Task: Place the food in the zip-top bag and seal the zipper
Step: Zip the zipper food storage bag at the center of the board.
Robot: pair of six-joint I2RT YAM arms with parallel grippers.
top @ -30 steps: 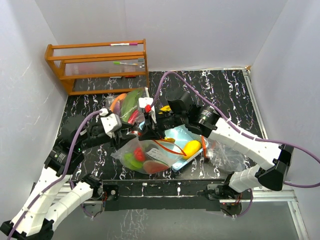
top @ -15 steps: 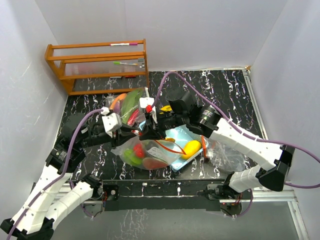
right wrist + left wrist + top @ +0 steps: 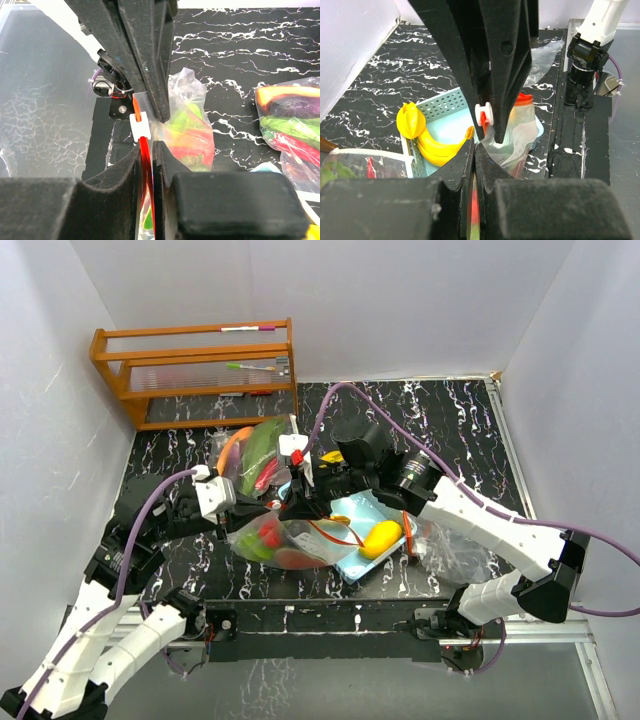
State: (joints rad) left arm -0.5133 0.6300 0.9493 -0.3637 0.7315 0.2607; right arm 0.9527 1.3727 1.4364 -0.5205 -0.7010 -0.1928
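Where the black, white-veined marble-look table meets plain white walls on three sides, a slatted wooden rack stands in the far left corner. The tabletop is glossy and flat.

Near the middle of the near edge the zip-top bag hangs between the two arms. It is thin, clear, crinkled film, bulging with green and red pieces of smooth, shiny toy food. The left gripper has its dark, felt-textured fingers pressed together on the bag's top edge. The right gripper is likewise clamped on that edge, with the red zipper strip running between its fingers. A small white slider sits on the strip, just beyond the fingertips.

Beside the bag, toward the right edge, lies a light-blue perforated plastic basket holding yellow bananas — curved and glossy. Behind the grippers, toward the far edge, a second clear bag lies flat, packed with green, red, orange and purple pieces. A crumpled clear film bag rests near the right arm, close to the near edge.
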